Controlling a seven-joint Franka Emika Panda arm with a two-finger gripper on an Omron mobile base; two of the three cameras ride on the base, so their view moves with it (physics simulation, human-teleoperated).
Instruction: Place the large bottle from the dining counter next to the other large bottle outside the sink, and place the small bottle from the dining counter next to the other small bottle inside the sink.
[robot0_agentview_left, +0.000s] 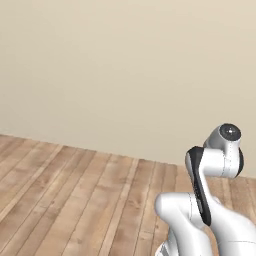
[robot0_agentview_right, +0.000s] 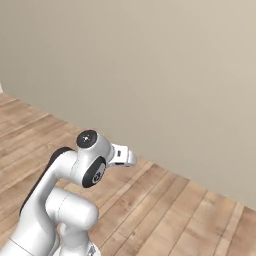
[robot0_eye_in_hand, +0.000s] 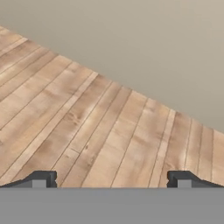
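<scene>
Looking along my gripper (robot0_eye_in_hand: 112, 179), fingers (robot0_eye_in_hand: 41, 178) spread wide and holding nothing, above bare wood floor (robot0_eye_in_hand: 87, 127) near the beige wall (robot0_eye_in_hand: 144, 43); I can't tell where the bottles are.

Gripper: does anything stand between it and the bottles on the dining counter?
Cannot be judged. The open gripper faces bare wooden floor and a beige wall, holding nothing. No obstacle lies ahead of it on the floor.

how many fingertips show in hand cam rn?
2. One fingertip sits at the bottom left, the other at the bottom right, spread wide with bare wood floor between them. Nothing is held.
</scene>
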